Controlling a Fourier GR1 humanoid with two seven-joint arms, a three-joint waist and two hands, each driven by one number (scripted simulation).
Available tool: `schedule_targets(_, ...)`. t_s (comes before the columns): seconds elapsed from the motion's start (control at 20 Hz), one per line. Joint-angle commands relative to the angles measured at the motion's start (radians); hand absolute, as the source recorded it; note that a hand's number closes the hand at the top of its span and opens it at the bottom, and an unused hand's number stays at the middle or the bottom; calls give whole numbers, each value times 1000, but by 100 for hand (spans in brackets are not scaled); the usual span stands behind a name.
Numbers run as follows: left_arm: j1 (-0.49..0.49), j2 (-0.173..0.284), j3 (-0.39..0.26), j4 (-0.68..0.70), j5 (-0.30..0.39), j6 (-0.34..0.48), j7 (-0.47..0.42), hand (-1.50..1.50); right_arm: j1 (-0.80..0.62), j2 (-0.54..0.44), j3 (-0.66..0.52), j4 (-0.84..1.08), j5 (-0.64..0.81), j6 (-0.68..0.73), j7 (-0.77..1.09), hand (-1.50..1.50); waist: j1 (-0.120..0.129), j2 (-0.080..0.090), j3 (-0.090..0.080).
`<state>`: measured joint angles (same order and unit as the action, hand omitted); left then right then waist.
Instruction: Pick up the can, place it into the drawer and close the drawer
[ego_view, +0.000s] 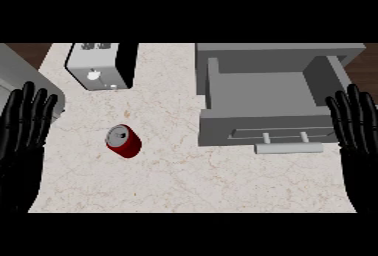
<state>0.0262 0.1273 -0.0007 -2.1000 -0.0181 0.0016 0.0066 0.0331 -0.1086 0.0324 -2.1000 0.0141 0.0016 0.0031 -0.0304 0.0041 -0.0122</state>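
Standing on the counter (184, 175), the can (123, 141) sat left of the open drawer (258, 90), apart from it, upright so its silver top faced up. Both hands rested flat with straight fingers and held nothing: the left hand (26, 125) at the left edge, the right hand (354, 125) at the right edge beside the drawer. The left hand looked nearer the can, which stood to its right, so it seemed the likelier hand for the pick.
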Motion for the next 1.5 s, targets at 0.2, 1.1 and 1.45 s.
schedule_targets(0.2, -94, 51, -157, 33, 328, -352, -64, -150, -22, 5, -16, 1, -3, -4, -34, -150, -6, -1, 10)
schedule_targets(1.1, -142, 263, 42, 216, 630, -575, 314, -150, 160, 2, -115, 21, -57, 37, 126, -150, 28, -5, 12)
schedule_targets(1.45, -156, 219, 71, 300, 551, -600, 294, -150, 227, 16, -135, 0, -52, 82, 60, -150, 27, -5, 12)
